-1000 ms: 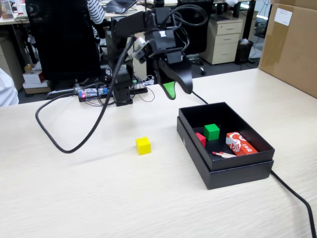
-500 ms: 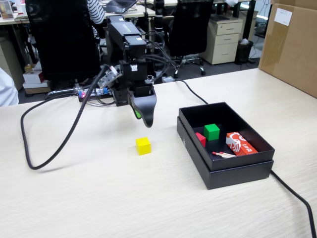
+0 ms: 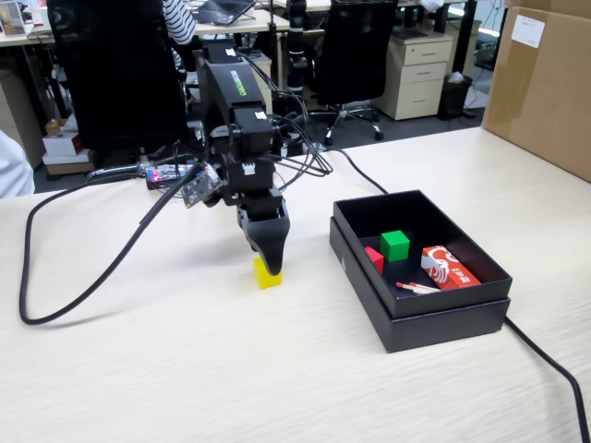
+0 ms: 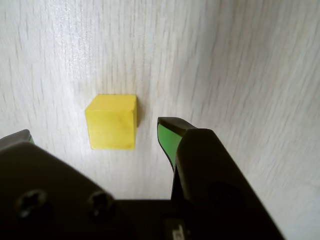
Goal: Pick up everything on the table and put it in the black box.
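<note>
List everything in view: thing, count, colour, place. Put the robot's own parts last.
yellow cube: one, yellow, on the table left of the black box in the fixed view, between the open jaws in the wrist view
green cube: one, green, inside the black box
red cube: one, red, inside the box, left of the green cube
printed packet: one, red and white, inside the box, right side
thin sticks: two, red-tipped, inside the box, near front wall
black box: one, black, on the table
table: one, pale wood-grain
carton: one, brown, far right
gripper: one, black with green pads, low around the yellow cube
</note>
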`<action>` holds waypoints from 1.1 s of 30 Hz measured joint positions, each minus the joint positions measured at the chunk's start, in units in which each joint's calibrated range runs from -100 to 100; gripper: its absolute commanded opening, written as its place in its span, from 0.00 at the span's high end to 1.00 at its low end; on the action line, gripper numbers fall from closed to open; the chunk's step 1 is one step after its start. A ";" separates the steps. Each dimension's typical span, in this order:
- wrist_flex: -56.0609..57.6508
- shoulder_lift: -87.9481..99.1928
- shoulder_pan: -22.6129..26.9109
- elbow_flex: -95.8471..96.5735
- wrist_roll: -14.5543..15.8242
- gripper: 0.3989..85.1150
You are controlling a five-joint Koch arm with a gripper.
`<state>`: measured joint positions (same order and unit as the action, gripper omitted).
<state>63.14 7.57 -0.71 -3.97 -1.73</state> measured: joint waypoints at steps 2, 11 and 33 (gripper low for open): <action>0.00 -2.20 0.00 -1.00 0.05 0.44; 0.00 -8.16 -0.05 -1.83 0.05 0.76; 0.15 5.05 15.24 -26.56 4.49 0.99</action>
<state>63.30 12.62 14.53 -30.53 2.76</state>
